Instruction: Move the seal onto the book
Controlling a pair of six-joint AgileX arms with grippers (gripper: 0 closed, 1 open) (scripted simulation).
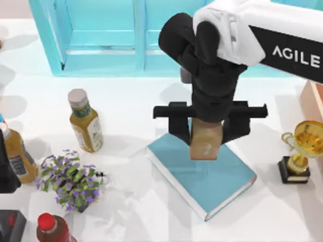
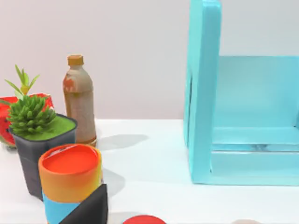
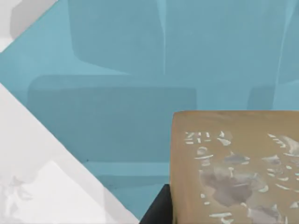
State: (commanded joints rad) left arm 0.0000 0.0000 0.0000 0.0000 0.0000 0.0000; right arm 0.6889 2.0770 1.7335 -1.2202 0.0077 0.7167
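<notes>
The seal (image 1: 206,145), a tan-brown wooden block with a pale mark on its face, hangs upright over the book's (image 1: 202,174) middle. My right gripper (image 1: 206,135) comes down from above and is shut on it, one black finger pressing each side. The book, teal with white page edges and a red trim, lies slanted on the white table. In the right wrist view the seal's (image 3: 233,172) carved face sits close up over the teal cover (image 3: 117,84). I cannot tell whether the seal touches the cover. My left arm (image 1: 6,174) is parked at the table's left edge.
Two amber bottles (image 1: 86,121) (image 1: 17,154), a purple-flowered plant (image 1: 70,179) and a red-capped bottle (image 1: 50,227) stand left of the book. A gold trophy (image 1: 303,148) stands at the right. A teal cabinet (image 1: 126,35) lines the back. An orange can (image 2: 70,179) sits close in the left wrist view.
</notes>
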